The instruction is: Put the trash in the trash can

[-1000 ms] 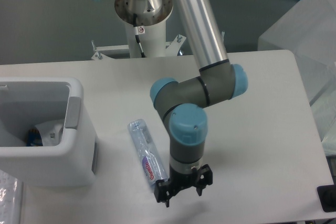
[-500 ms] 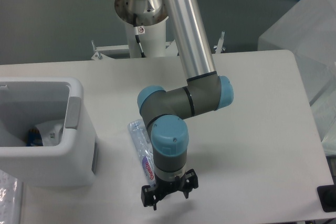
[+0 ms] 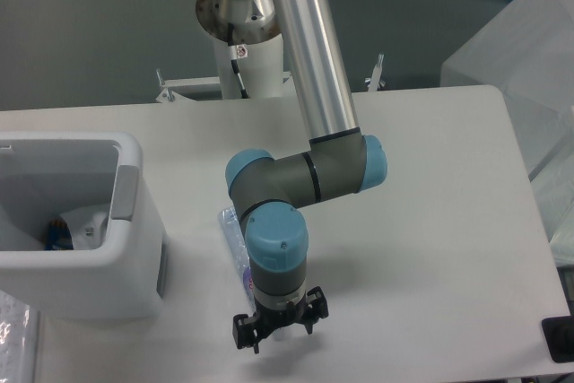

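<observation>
The clear plastic bottle (image 3: 231,229) lies on the white table just right of the trash can. Only its far-left end and a strip of red-and-blue label show; the arm's wrist covers the rest. My gripper (image 3: 275,330) hangs directly over the bottle's lower end, fingers spread and open, with a bit of clear plastic showing between them. The trash can (image 3: 127,187) is a white boxy bin at the left edge with a grey panel on its right rim. Inside it lies a crumpled white wrapper (image 3: 87,221).
The robot's base column (image 3: 244,15) stands at the back of the table. A translucent covered box (image 3: 529,51) sits off the right edge. A black object (image 3: 560,340) is at the lower right, and clear plastic sheeting (image 3: 13,334) at the lower left.
The arm has swung left and slightly toward the front edge, carrying the open gripper from beside the bottle to right over it, so the wrist now hides most of the bottle.
</observation>
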